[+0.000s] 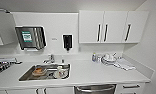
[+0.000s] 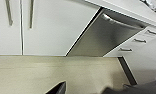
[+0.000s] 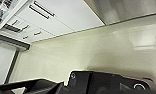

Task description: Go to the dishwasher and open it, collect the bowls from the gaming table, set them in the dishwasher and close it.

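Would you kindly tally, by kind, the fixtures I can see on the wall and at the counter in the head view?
Upper cabinet doors with dark handles: 3
Paper towel dispenser: 1
Soap dispenser: 1
Tap: 1
Sink: 1
Dishwasher: 1
Total: 8

I am facing a small office kitchen: a white counter [image 1: 94, 72] is carrying a steel sink [image 1: 45, 72] holding dishes, white wall cabinets [image 1: 111, 26] are hanging above, and the dishwasher [image 1: 95, 88] is sitting below.
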You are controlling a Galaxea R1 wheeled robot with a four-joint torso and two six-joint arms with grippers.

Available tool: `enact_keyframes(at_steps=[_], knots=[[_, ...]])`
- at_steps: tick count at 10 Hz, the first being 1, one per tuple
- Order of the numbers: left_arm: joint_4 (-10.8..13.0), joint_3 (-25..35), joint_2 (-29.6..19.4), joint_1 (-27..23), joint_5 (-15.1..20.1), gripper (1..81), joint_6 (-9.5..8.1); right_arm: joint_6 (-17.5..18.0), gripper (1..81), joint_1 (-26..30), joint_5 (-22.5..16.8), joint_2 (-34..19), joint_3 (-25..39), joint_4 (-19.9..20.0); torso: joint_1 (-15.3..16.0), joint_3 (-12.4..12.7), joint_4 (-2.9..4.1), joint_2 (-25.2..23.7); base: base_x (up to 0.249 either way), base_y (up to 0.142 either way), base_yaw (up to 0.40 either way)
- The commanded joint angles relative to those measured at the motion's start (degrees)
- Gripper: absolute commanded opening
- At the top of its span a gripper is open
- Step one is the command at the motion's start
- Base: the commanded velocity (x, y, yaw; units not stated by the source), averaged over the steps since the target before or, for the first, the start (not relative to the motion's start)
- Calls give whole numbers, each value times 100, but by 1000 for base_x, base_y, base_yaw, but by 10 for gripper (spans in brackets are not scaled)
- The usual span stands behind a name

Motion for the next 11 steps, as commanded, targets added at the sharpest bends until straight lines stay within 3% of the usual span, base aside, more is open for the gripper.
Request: enact_keyframes(at_steps=[1, 4, 5, 6, 9, 11], knots=[[328, 704, -635, -654, 608, 811, -48, 13, 811, 549, -256, -358, 274, 95, 362, -537, 0, -560, 0, 0, 0], [679, 1196, -776, -655, 687, 811, -48, 223, 811, 698, -264, -384, 336, 113, 656, -895, 0, -1039, 0, 0, 0], [732, 1240, -819, -750, 687, 811, -57, 250, 811, 724, -264, -384, 336, 113, 1152, -1456, 0, -1808, 0, 0, 0], [635, 1205, -837, -944, 705, 811, -66, 250, 811, 725, -264, -375, 318, 113, 909, -719, 0, -1432, 0, 0, 0], [547, 1694, -1081, -1725, 1477, 811, -145, 259, 811, 786, -264, -366, 319, 122, 1233, -874, 0, -1954, 0, 0, 0], [609, 2137, -1356, -1938, 1593, 811, -136, 259, 811, 822, -282, -375, 336, 131, 1508, -881, 0, -2389, 0, 0, 0]])
